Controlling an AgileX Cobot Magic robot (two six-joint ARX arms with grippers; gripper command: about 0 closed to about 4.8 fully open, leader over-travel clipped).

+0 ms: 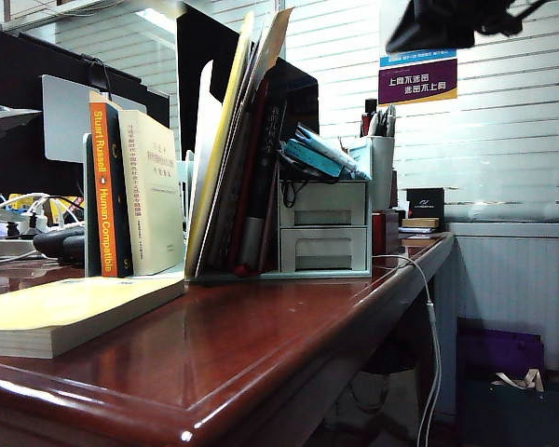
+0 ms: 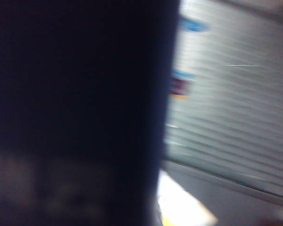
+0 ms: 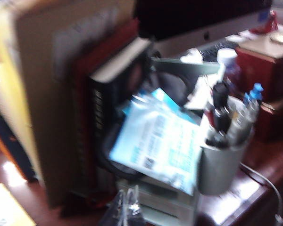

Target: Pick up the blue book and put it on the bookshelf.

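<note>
grey-green bookshelf (image 1: 324, 228) on the desk; left tool unseen and its state cannot be told, right tool closed and empty.

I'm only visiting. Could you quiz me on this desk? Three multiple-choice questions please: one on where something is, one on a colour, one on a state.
1. The pen cup is: A) at the bookshelf's right end; B) on the floor; C) atop the monitor.
2. The Human Compatible book's spine: A) green; B) orange; C) white.
3. The front pale yellow book: A) standing; B) open; C) lying closed.
Answers: A, it is beside the drawers; B, plainly orange; C, flat on the desk. The right gripper is blurred, near the bookshelf; the left gripper is unseen.
</note>
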